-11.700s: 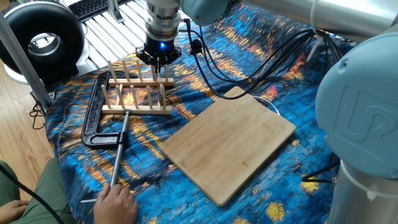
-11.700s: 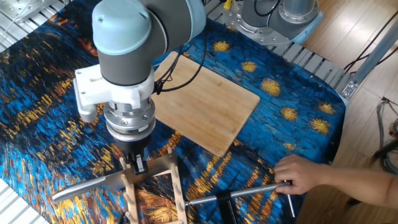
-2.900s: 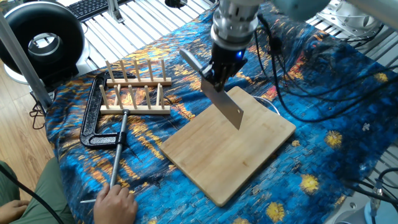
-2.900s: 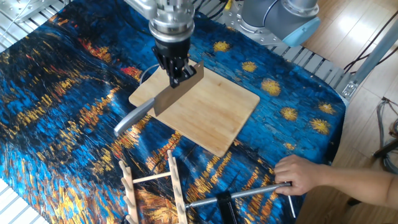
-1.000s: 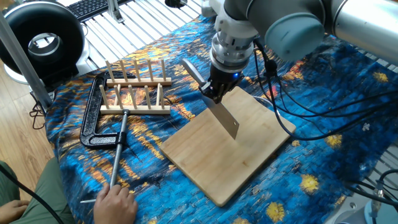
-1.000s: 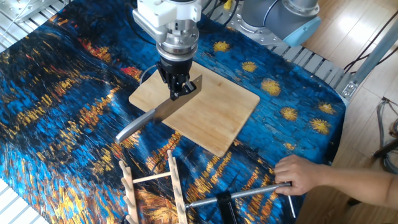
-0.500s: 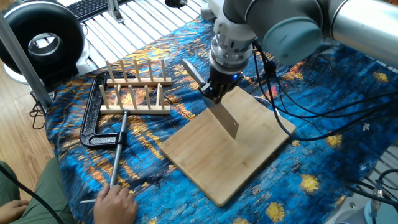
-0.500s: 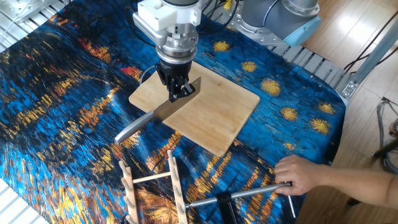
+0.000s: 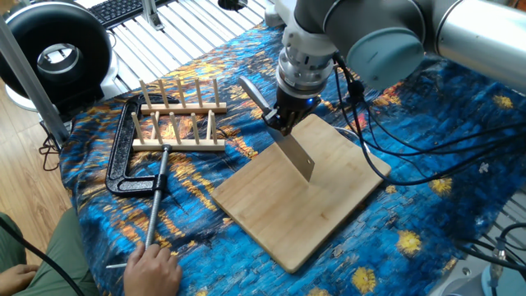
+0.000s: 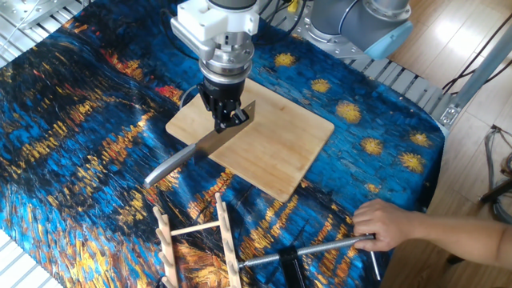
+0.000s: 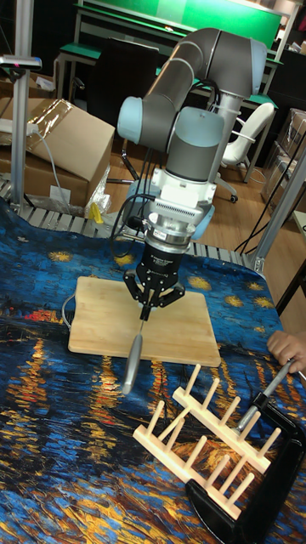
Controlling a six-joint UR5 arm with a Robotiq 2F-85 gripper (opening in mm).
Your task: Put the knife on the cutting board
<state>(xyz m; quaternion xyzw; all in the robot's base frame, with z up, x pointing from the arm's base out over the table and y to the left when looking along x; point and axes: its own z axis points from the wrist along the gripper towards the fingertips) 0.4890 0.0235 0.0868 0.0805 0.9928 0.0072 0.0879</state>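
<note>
The claw [image 10: 226, 117] is clenched on the knife [image 10: 200, 146], pinching the broad blade along its upper edge so the cleaver hangs on edge rather than flat. That grip keeps the blade steady while its lower edge is held at the cutting board [image 10: 276, 144]; in one fixed view the blade [image 9: 297, 154] looks to be touching or just above the wood, and I cannot tell which. The handle [image 11: 130, 362] juts out past the board's near edge in the tall fixed view, over the blue patterned cloth [image 10: 72, 128] on the bench. Judged from this, the knife is placed over the board but not yet let go. At the near right of that view a person's hand [image 10: 390, 225] grips the black clamp [image 9: 127, 156] beside the dish rack [image 9: 181, 123], well apart from the board
</note>
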